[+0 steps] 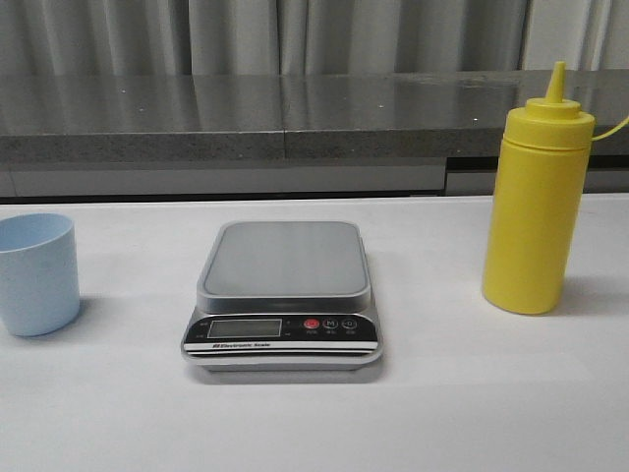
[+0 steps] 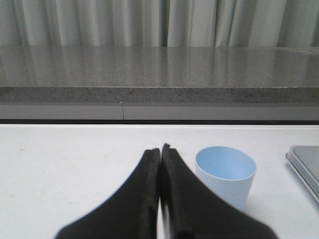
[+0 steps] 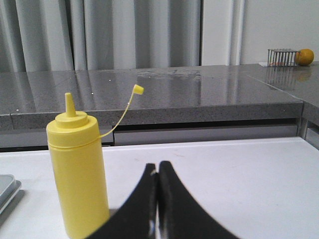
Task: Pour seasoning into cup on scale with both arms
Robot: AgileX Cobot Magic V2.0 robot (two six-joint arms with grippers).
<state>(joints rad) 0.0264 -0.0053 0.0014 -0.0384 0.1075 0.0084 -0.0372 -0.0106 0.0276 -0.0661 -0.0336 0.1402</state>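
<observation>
White table [image 1: 472, 413], with three things standing in a row across it. Pale blue cup [image 1: 36, 273] at the left edge, upright and open at the top, with nothing seen inside from the left wrist view. Silver scale [image 1: 283, 295] in the middle, nearer the front edge than the back, with a bare flat top, a grey screen and a red button [image 1: 312, 324] on its black front strip. Tall yellow bottle [image 1: 536, 197] near the right edge, upright, well apart from the scale, its pointed tip bare. Little yellow cap [image 3: 138, 89] hanging off to one side on a thin strap. Left gripper [image 2: 160, 152] just beside the cup, black fingers pressed together, holding nothing. Right gripper [image 3: 157, 167] just beside the bottle, fingers also pressed together, holding nothing. Grey stone ledge [image 1: 236, 118] and curtains along the back edge.
</observation>
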